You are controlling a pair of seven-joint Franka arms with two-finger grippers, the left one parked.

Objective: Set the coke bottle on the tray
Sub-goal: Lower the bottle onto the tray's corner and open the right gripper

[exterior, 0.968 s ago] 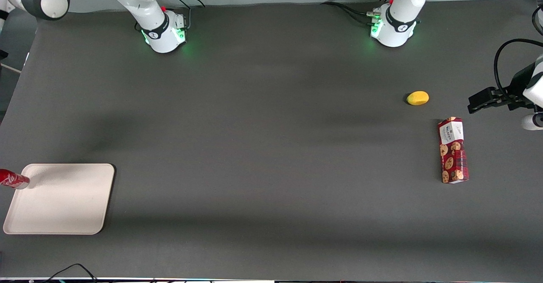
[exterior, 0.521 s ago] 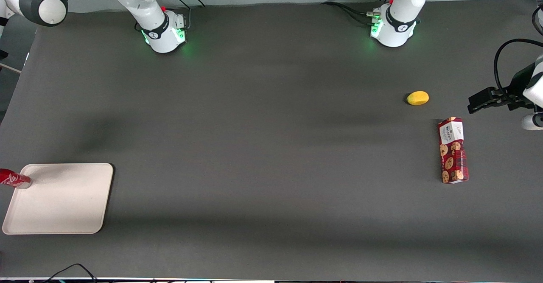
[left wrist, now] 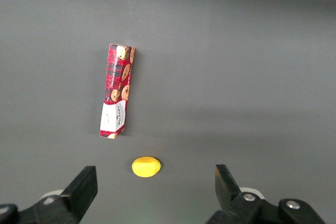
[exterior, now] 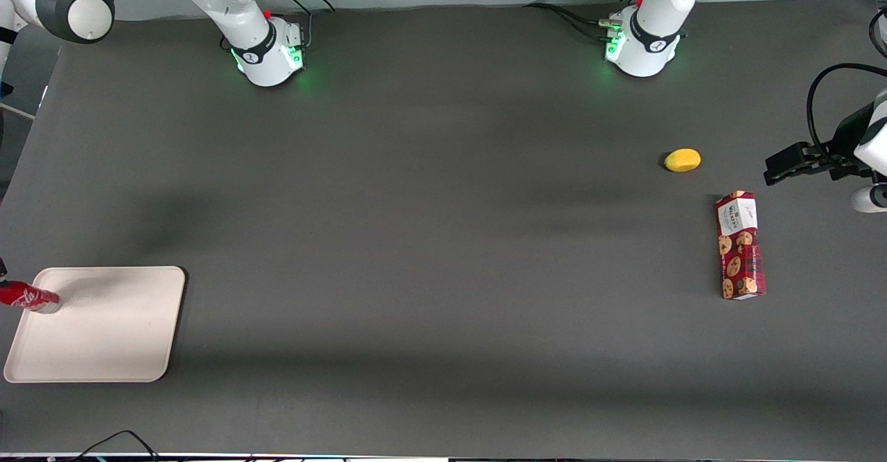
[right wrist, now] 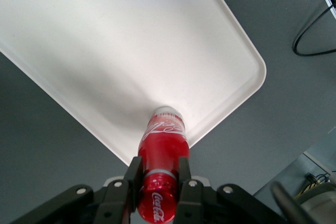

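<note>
One item in hand: we have the gripper clamped on the coke bottle, whose base sits over the tray corner at the tray's nine o'clock edge. We judge placement underway; next we release.

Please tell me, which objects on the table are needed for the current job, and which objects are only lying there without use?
Needed for the job:
- coke bottle, held in the shut tool over the tray's edge
- tray, at the working arm's end of the table

Only lying there:
- cookie box, toward the parked arm's end
- yellow lemon-like object, beside the cookie box, farther from the front camera
</note>
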